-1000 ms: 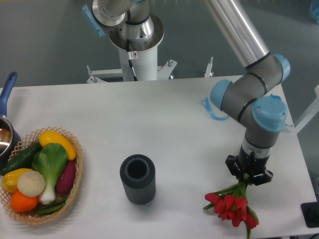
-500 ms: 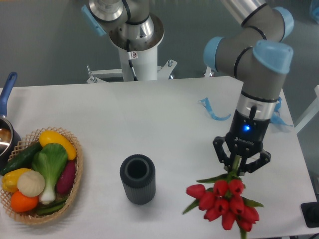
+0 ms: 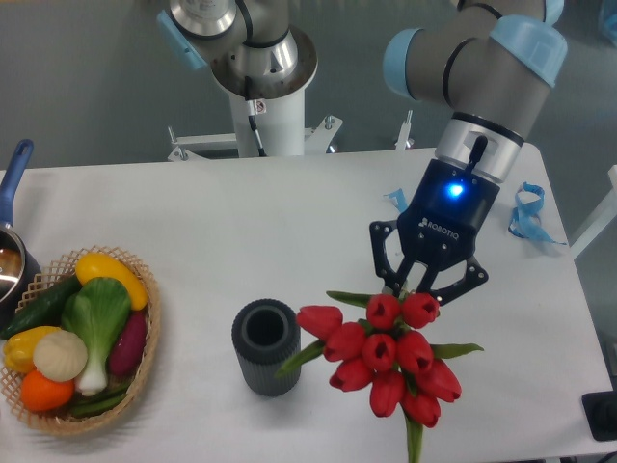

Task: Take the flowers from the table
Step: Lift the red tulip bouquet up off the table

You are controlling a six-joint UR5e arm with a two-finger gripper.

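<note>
The flowers [image 3: 384, 356], a bunch of red tulips with green leaves, hang in the air above the white table [image 3: 270, 231], blooms toward the camera. My gripper [image 3: 421, 286] is shut on their stems just behind the blooms; the stems themselves are hidden by the fingers and the blooms. The bunch hangs right of the dark cylinder, with its leftmost bloom overlapping the cylinder's right edge in view.
A dark ribbed cylindrical vase [image 3: 266, 346] stands near the front middle. A wicker basket of vegetables [image 3: 77, 338] sits at the left, with a blue-handled pot [image 3: 12, 241] behind it. Blue ribbon strips [image 3: 525, 212] lie at the right rear. The robot base [image 3: 262, 77] is behind the table.
The gripper has risen and moved left toward the camera, lifting the flowers off the table; the bunch now looks larger and sits closer to the dark cylinder.
</note>
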